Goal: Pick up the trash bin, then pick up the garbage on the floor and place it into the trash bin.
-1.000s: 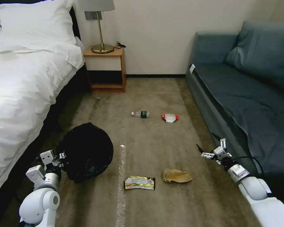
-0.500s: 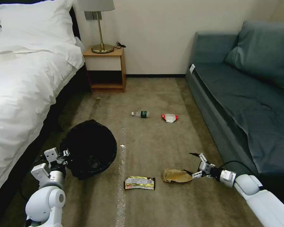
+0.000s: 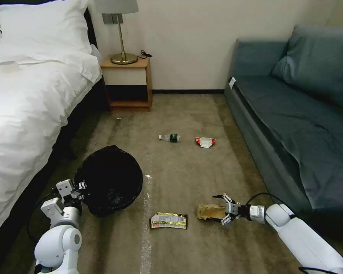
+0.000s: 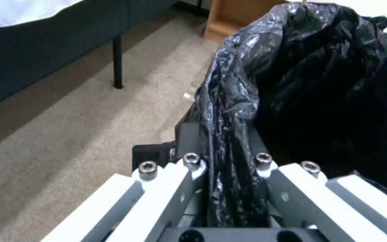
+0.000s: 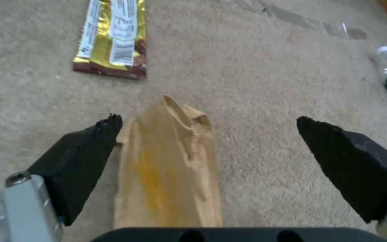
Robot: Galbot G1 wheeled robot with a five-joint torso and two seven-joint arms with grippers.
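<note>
The left gripper clamps the liner-covered rim of the bin, which tilts its black mouth toward the camera beside the bed; in the left wrist view the fingers pinch a fold of black liner. The right gripper sits low over the carpet, jaws spread wide around the near end of the tan paper (one pad is just beside its edge, the other well clear). The yellow wrapper lies near the paper. The bottle and red wrapper lie farther off, toward the nightstand.
</note>
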